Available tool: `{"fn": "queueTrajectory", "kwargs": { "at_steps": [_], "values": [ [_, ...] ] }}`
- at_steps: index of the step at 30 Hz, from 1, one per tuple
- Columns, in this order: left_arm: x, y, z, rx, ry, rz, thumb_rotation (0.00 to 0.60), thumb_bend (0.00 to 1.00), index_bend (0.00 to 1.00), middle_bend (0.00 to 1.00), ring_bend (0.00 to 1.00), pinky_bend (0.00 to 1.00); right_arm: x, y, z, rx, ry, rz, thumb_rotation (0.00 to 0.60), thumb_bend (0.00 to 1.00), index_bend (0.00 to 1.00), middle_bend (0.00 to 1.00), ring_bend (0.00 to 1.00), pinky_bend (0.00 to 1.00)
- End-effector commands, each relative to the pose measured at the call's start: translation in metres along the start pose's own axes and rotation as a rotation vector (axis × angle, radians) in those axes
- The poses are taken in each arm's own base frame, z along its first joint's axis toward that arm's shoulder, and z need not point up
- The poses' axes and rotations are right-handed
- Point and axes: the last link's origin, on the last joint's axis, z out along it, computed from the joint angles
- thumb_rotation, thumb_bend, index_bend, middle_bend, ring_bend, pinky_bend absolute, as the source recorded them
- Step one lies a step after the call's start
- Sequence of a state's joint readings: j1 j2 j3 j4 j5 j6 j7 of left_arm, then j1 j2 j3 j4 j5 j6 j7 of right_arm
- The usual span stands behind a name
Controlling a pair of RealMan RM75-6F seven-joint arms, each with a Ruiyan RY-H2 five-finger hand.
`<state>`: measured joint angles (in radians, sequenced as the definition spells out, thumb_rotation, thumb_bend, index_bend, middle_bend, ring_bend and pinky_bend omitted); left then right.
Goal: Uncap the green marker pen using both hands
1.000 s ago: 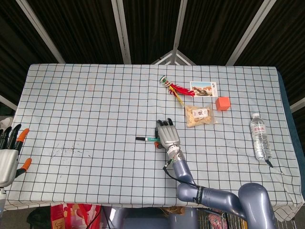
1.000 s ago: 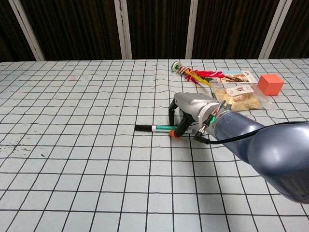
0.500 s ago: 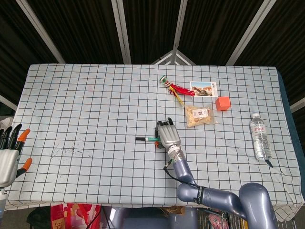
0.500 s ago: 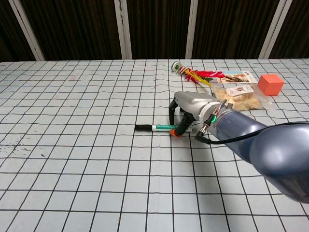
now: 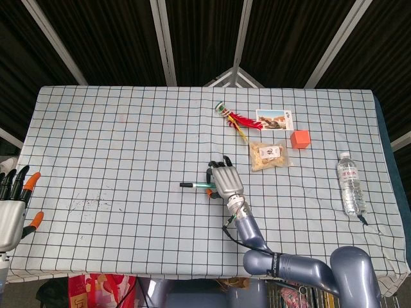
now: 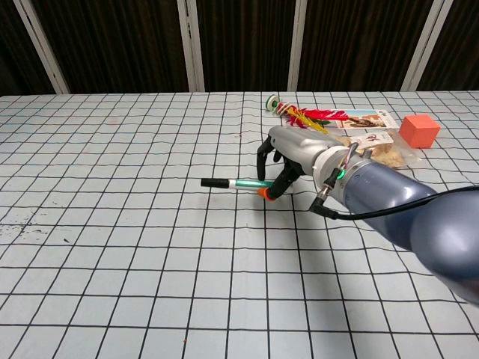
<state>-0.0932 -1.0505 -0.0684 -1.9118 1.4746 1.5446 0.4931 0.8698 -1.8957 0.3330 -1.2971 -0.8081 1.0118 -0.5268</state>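
The green marker pen has a black cap pointing left. Its green barrel end is gripped by my right hand, which holds it level just above the checked tablecloth near the table's middle. In the head view the marker sticks out to the left of that hand. My left hand hangs off the table's left front corner, far from the marker. Its fingers are spread and it holds nothing. The chest view does not show it.
At the back right lie a red feathered toy, a picture card, an orange cube and a snack bag. A water bottle lies near the right edge. Dark smudges mark the cloth at front left.
My right hand has closed on the marker and raised it off the cloth, shifting it slightly left and back. The left hand has barely moved.
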Motion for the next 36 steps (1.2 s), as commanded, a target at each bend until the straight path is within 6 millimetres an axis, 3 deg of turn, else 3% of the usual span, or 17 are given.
{"fn": "queueTrajectory", "kwargs": {
  "at_steps": [1, 6, 12, 20, 26, 36],
  "values": [
    [0.001, 0.004, 0.002, -0.021, 0.013, -0.019, 0.6, 0.38, 0.15, 0.02, 0.0, 0.01, 0.018, 0.005, -0.008, 0.004, 0.039, -0.025, 0.6, 0.61, 0.76, 0.25, 0.25, 0.07],
    [0.009, 0.022, 0.008, -0.09, 0.059, -0.076, 0.6, 0.38, 0.16, 0.06, 0.0, 0.01, 0.048, 0.013, -0.028, -0.005, 0.085, -0.09, 0.6, 0.61, 0.76, 0.25, 0.25, 0.07],
    [0.021, 0.055, 0.016, -0.189, 0.095, -0.149, 0.6, 0.38, 0.19, 0.1, 0.0, 0.01, 0.09, 0.023, -0.067, -0.024, 0.136, -0.11, 0.6, 0.61, 0.76, 0.25, 0.25, 0.07],
    [0.025, 0.096, 0.026, -0.266, 0.117, -0.196, 0.6, 0.38, 0.2, 0.12, 0.0, 0.01, 0.132, 0.008, -0.113, -0.003, 0.148, -0.085, 0.6, 0.61, 0.76, 0.25, 0.25, 0.07],
    [0.022, 0.123, 0.028, -0.321, 0.121, -0.22, 0.6, 0.38, 0.24, 0.15, 0.0, 0.01, 0.144, -0.015, -0.123, 0.022, 0.146, -0.072, 0.6, 0.61, 0.76, 0.25, 0.25, 0.07],
    [0.009, 0.162, 0.041, -0.374, 0.175, -0.273, 0.6, 0.38, 0.34, 0.23, 0.0, 0.01, 0.134, -0.059, -0.117, 0.086, 0.092, -0.054, 0.6, 0.62, 0.76, 0.25, 0.25, 0.07]
  ]
}}
